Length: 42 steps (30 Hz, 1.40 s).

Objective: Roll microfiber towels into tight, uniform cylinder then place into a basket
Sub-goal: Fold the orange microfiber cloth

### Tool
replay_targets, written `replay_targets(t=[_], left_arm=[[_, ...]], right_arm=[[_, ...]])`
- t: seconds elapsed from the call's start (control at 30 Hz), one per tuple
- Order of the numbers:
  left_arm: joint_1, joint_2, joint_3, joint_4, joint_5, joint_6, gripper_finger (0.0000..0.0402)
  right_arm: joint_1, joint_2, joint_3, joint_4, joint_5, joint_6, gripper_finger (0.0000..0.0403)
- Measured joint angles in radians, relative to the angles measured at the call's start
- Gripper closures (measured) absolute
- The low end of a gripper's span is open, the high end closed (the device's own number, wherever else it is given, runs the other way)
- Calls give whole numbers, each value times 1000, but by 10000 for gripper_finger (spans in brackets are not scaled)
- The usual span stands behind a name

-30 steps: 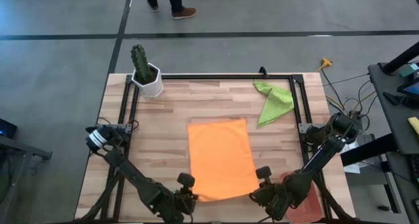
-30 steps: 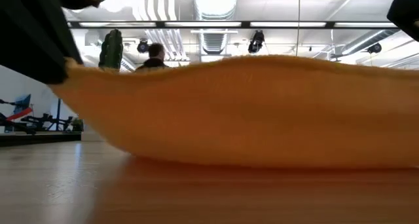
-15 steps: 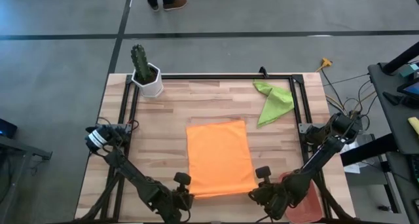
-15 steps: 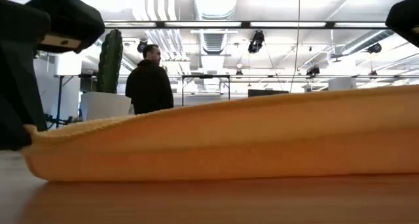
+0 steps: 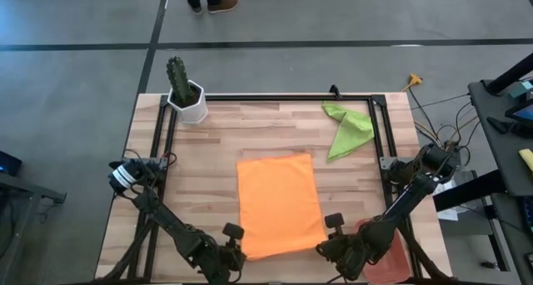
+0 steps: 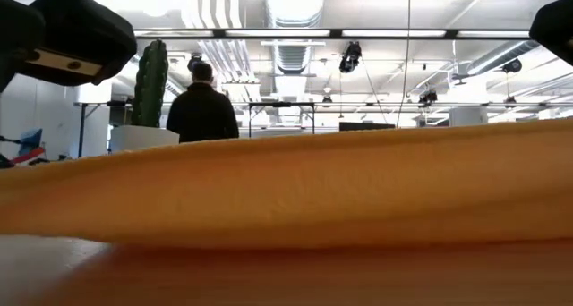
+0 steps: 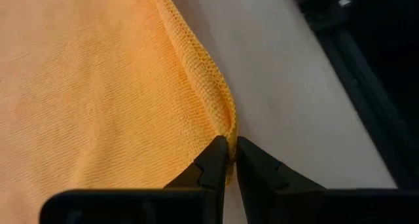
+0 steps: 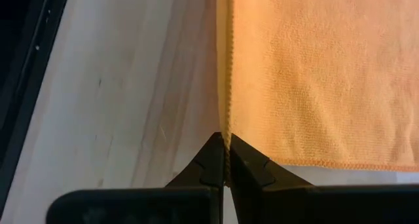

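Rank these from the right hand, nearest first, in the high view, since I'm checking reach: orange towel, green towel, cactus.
From the right hand, at the table's near edge:
1. Orange towel, at the hand, table centre.
2. Green towel, far right.
3. Cactus, far left corner.

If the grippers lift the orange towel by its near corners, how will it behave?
The orange towel will probably hang limp and sag in the middle: its near edge already curves softly in the low view. Its knitted surface suggests it will not slip easily from the jaws. It looks light for its size.
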Motion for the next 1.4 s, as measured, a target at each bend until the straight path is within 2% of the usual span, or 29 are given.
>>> replay_targets(t=[0.47, 0.63, 0.9, 1.07, 1.27, 1.4], left_arm=[[0, -10, 7, -12, 6, 35, 384], [0, -68, 8, -72, -49, 87, 384], [17, -173, 0, -244, -218, 115, 385], [59, -181, -3, -324, -305, 114, 385], [132, -153, -22, -353, -310, 112, 385], [168, -151, -74, -354, -313, 104, 385]], right_arm=[[-1, 0, 0, -11, 18, -6, 394], [-2, 0, 15, -87, 93, -12, 394], [-17, -1, 35, -219, 234, -20, 394], [-74, -2, 34, -224, 303, -131, 394], [-197, -2, 26, -226, 306, -247, 394], [-272, -2, 12, -259, 379, -256, 394]])
